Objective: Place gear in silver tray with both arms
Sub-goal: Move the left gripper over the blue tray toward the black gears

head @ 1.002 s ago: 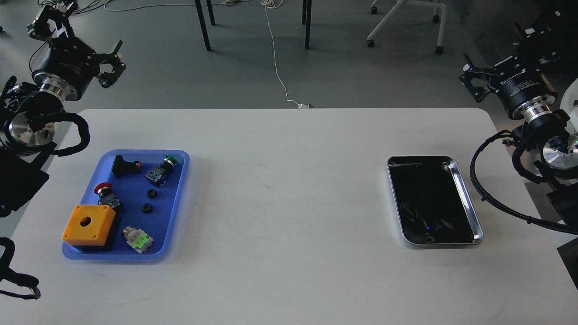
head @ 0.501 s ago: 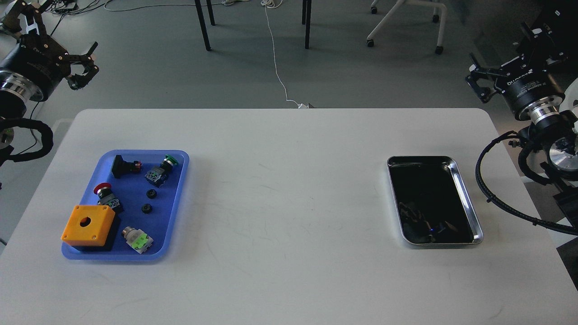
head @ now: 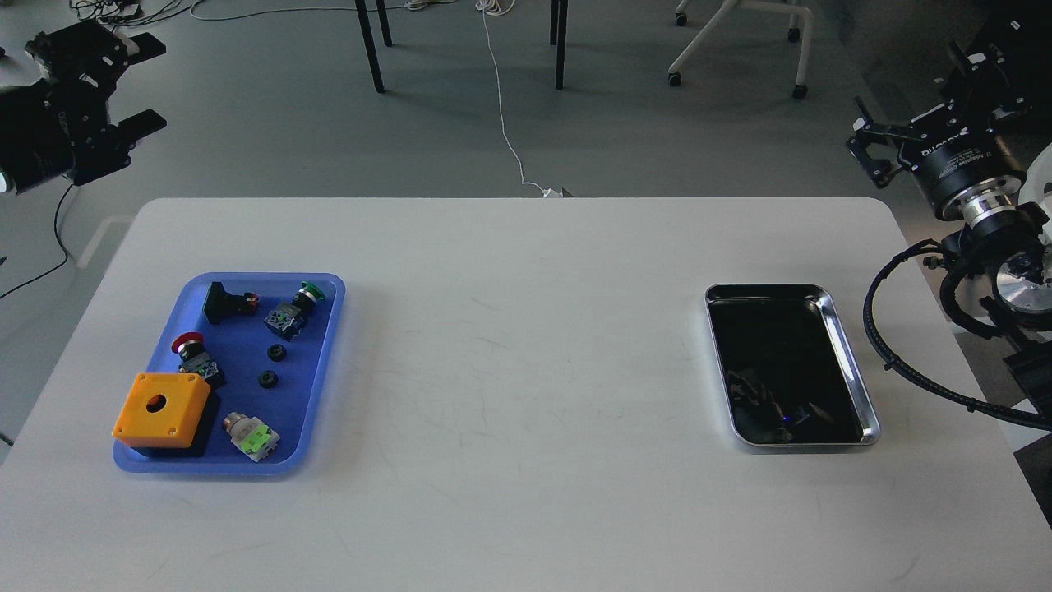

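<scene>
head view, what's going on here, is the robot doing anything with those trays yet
Not yet. The silver tray on the table's right holds no part. All the parts, including the orange box and several push-button switches, lie in the blue tray on the left. The left end effector and the right end effector hang off the table's far corners, touching nothing.

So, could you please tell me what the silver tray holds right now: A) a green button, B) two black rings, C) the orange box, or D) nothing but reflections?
D: the silver tray shows only a dark mirror-like bottom, while all the parts lie in the blue tray.
</scene>
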